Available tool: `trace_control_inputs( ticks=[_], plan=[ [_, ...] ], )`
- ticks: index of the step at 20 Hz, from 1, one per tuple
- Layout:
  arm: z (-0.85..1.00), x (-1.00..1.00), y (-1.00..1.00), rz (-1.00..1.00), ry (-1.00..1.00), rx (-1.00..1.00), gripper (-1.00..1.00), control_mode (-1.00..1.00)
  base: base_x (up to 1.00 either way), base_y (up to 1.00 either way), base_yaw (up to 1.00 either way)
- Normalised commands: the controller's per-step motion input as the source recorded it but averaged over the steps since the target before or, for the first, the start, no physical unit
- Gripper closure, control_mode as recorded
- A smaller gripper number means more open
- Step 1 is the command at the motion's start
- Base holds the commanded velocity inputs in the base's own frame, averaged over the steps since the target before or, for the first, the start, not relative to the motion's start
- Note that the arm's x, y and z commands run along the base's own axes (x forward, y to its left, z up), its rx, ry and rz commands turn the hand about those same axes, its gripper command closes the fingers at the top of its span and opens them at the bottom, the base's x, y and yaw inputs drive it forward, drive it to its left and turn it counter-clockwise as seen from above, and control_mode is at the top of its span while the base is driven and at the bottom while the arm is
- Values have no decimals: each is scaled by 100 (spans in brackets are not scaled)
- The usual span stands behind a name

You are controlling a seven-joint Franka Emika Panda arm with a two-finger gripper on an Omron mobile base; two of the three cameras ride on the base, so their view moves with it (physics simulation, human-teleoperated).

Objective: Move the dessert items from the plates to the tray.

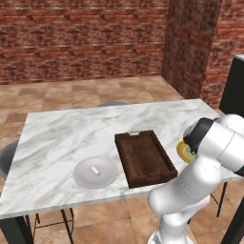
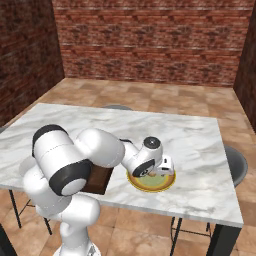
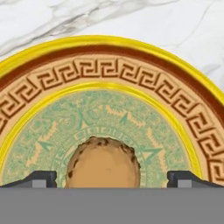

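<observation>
The round orange-brown ball (image 3: pixel 104 162) lies in the pale green centre of the yellow-rimmed plate (image 3: pixel 109 72). My gripper (image 3: pixel 112 178) is open low over this plate, one dark fingertip (image 3: pixel 41 178) on each side of the ball. In the right base view the gripper (image 2: pixel 160 171) hovers just above that plate (image 2: pixel 151 186). My arm hides most of the plate (image 1: pixel 181 149) in the left base view. The white stubby cylinder (image 1: pixel 95 170) rests on the light grey plate (image 1: pixel 95 173). The dark brown tray (image 1: pixel 144 157) sits between the two plates with nothing in it.
The marble table (image 1: pixel 71 133) has its front edge close to both plates. Dark stools stand at the left end (image 1: pixel 5 159), the far side (image 1: pixel 113 103) and the right end (image 2: pixel 235 162). Brick walls rise behind, and a dark cabinet (image 1: pixel 234 86) stands at the right.
</observation>
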Motion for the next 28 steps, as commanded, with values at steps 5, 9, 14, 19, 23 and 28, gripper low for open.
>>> trace_control_inputs(
  ticks=[5,9,14,19,23,28],
  plan=[
    [-12,3,0,0,0,0,100,-100,0,0,0],
    [-1,0,0,0,0,0,100,-100,0,0,0],
    [0,0,0,0,0,0,100,-100,0,0,0],
    [30,-11,0,0,-3,0,100,-100,0,0,0],
    [66,-24,0,1,-11,0,100,-100,0,0,0],
    [73,-22,0,1,-8,0,100,-100,0,0,0]
  ],
)
